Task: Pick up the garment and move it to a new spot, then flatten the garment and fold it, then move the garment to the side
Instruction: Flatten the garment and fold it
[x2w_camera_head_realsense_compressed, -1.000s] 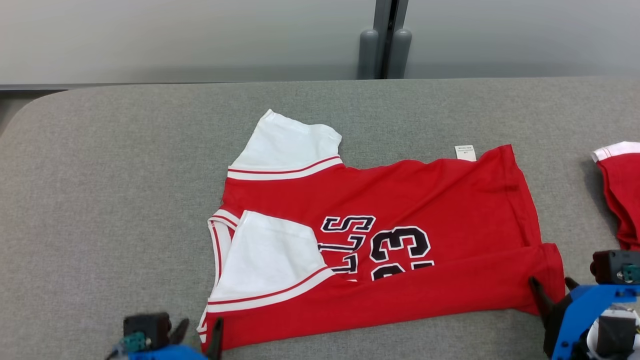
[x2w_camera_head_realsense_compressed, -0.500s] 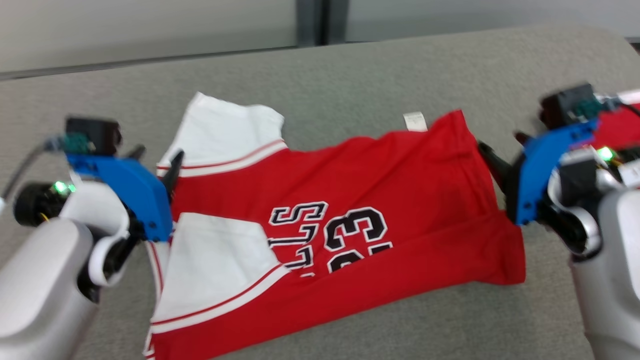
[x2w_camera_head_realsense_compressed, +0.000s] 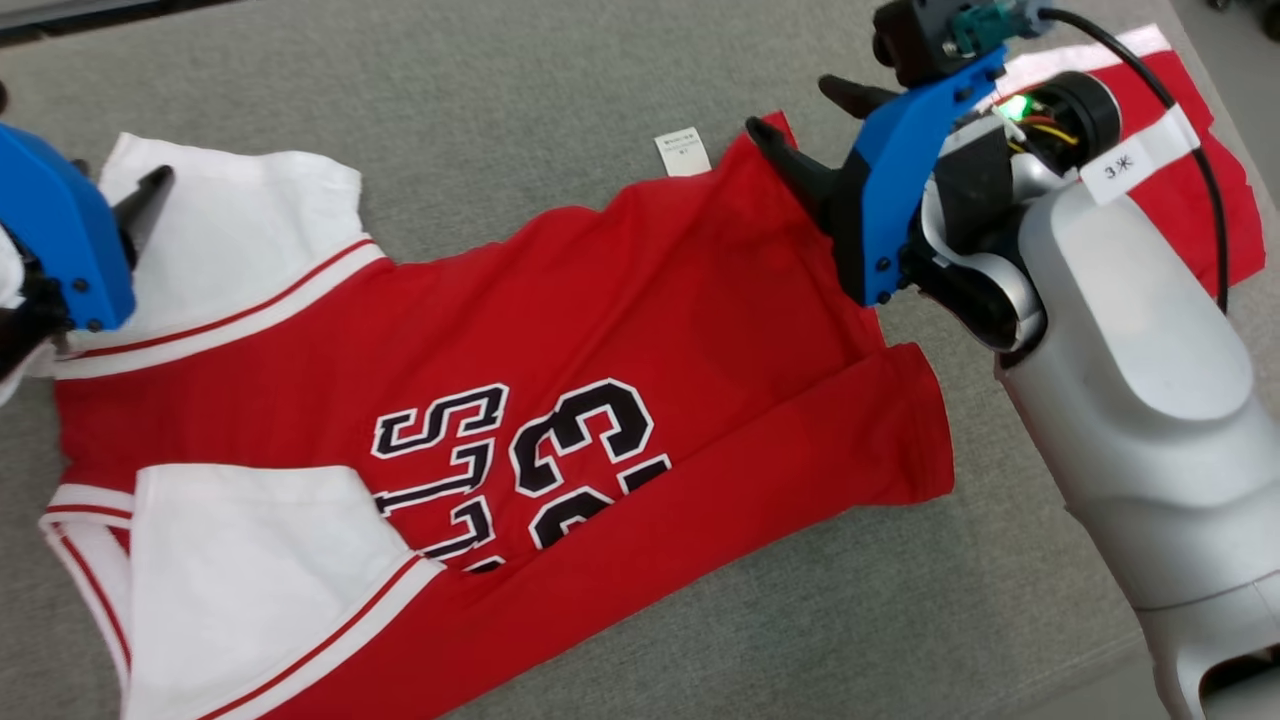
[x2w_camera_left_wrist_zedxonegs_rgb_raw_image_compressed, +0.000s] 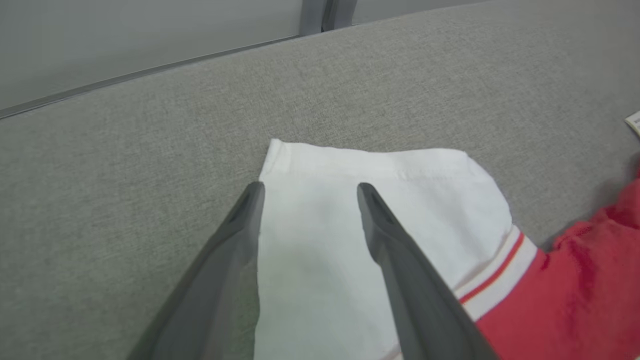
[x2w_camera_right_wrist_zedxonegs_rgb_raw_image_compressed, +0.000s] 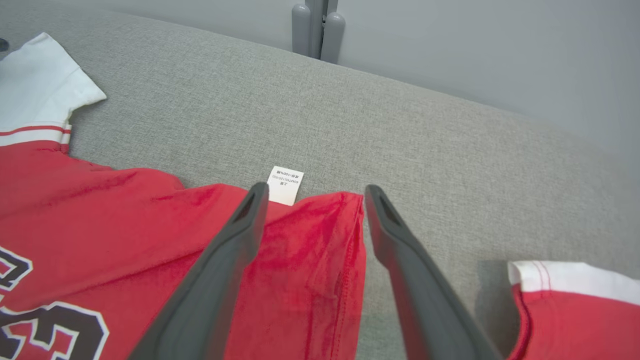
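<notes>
Desk (x2w_camera_head_realsense_compressed: 480, 90): grey cloth top; it carries everything here.
Garment (x2w_camera_head_realsense_compressed: 640, 300): a red sports shirt with white sleeves, lying flat on the desk.
Label (x2w_camera_head_realsense_compressed: 683, 153): small and white, it sticks out from the far edge of the garment, near the hem end.
Second shirt (x2w_camera_head_realsense_compressed: 1215, 190): red with a white band, right of the label and apart from the garment.
In the way: in the head view the right arm (x2w_camera_head_realsense_compressed: 1120, 330) covers part of the second shirt and the hem corner beside the label.
Post (x2w_camera_right_wrist_zedxonegs_rgb_raw_image_compressed: 312, 30): grey, against the wall behind the desk, beyond the label.
Long axis: it runs across the desk, with collar and sleeves well to the left of the label and the hem to its right. In the head view the hem end is tilted farther away.
Folds: the near long edge is turned over the black print. The near sleeve lies folded onto the body and the far sleeve lies spread out.
Left fingers (x2w_camera_left_wrist_zedxonegs_rgb_raw_image_compressed: 225, 255): wide apart and holding nothing, over the far white sleeve, well left of the label.
Right fingers (x2w_camera_right_wrist_zedxonegs_rgb_raw_image_compressed: 225, 250): wide apart and holding nothing, with the hem corner between them and one tip at the label. If they touch the cloth I cannot tell.
Head view: shows the number 23 and the folded edge.
Right wrist view: shows the post and the print on the label, too small to read.
Left wrist view: shows the seam at the sleeve end.
</notes>
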